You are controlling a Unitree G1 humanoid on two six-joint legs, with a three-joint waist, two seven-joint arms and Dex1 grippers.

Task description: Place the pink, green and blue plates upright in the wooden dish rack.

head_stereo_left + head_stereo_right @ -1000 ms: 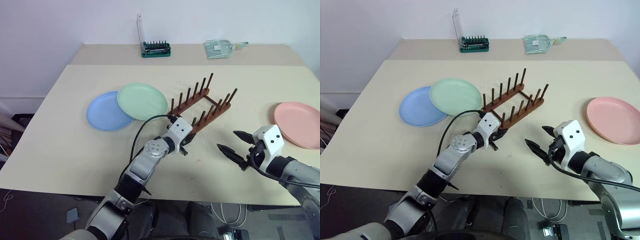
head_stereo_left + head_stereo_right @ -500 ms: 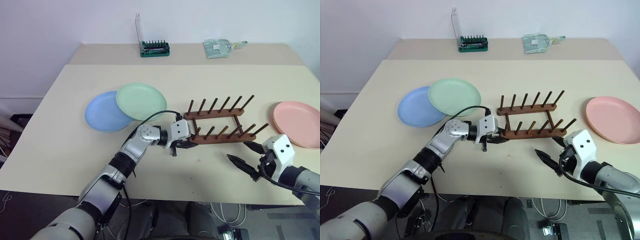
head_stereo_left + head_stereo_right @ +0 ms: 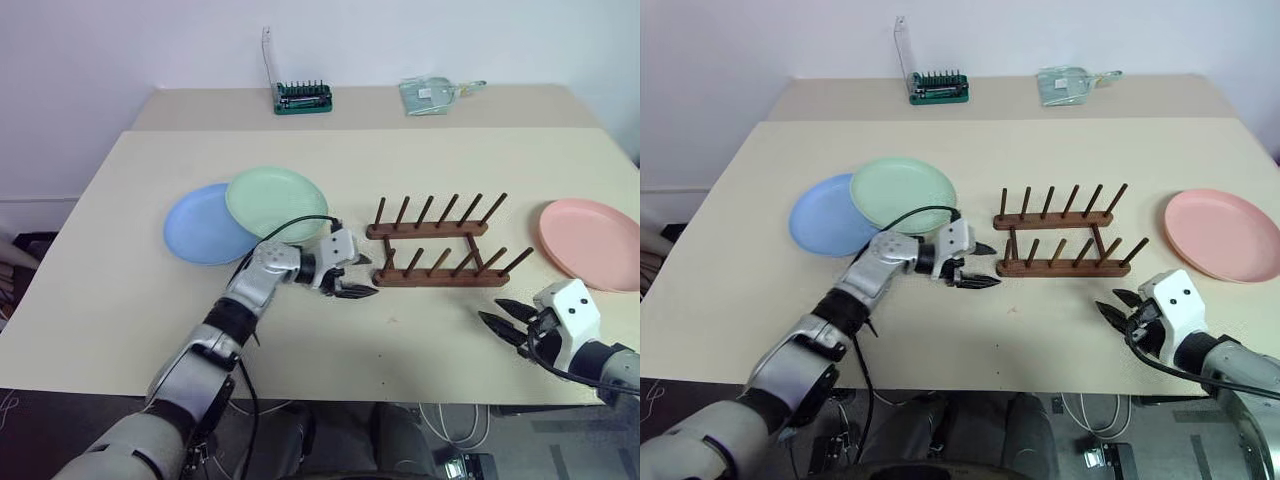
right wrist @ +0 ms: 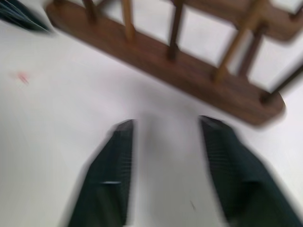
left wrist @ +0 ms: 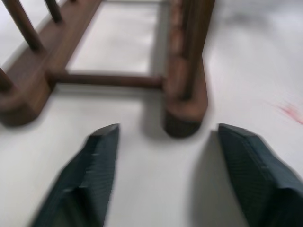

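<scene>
From the head, three plates lie flat on the tabletop [image 3: 120,300]: blue plate [image 3: 200,225] and green plate [image 3: 275,202] at middle left, pink plate [image 3: 590,243] at right. One rack [image 3: 440,255] stands in the middle.

In the left wrist view, the left pincer [image 5: 165,175] gapes empty just short of the rack's end.

In the right wrist view, the right pincer [image 4: 165,175] is open, empty, near the rack's rail.

left arm [image 3: 245,300]: was made of shiny grey metal parts with black rings between them.
cable [image 3: 285,228]: was thin and black, and it looped over the left arm.
left gripper [image 3: 352,277]: had a white boxy block with two black pointy fingers.
right gripper [image 3: 508,317]: had a white block with small dark dots, and two black pointy fingers [image 4: 110,175] with a fine ribbed skin.
right arm [image 3: 605,365]: was grey with a black cable beside it.
</scene>
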